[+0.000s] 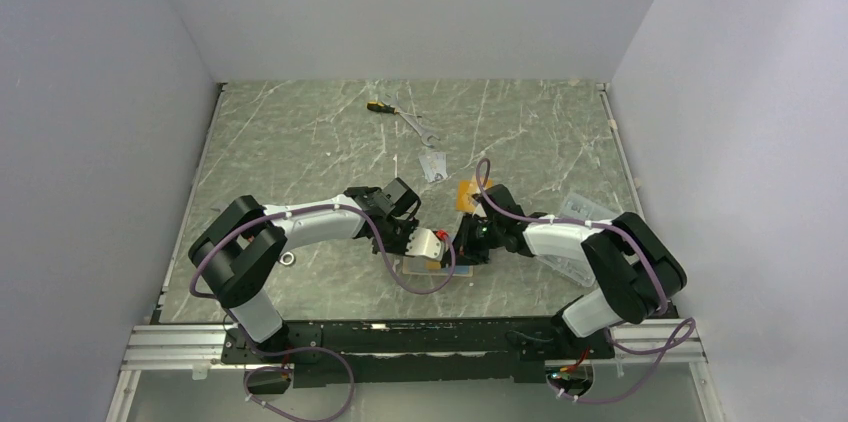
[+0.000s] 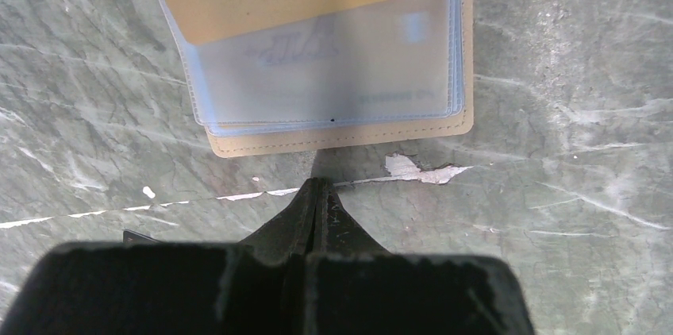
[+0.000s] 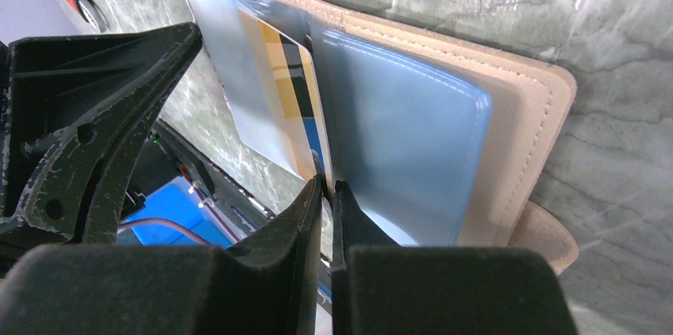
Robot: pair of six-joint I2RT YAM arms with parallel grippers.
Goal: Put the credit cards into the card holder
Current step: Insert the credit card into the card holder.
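Observation:
The card holder (image 2: 341,138) lies open on the marble table, a tan wallet with clear sleeves (image 3: 397,121) fanned over it. In the top view it sits between both grippers (image 1: 428,242). My left gripper (image 2: 320,186) is shut and empty, its tips on the table just short of the wallet's stitched edge. My right gripper (image 3: 327,186) is pinched on the lower edge of a credit card (image 3: 295,101) with gold, black and blue bands, which stands between two sleeves. An orange card (image 1: 465,194) and a silver-grey card (image 1: 432,164) lie farther back.
A wrench (image 1: 420,127) and a small screwdriver (image 1: 378,105) lie near the back of the table. A clear plastic box (image 1: 585,209) rests by my right arm. A small metal ring (image 1: 288,259) sits beside my left arm.

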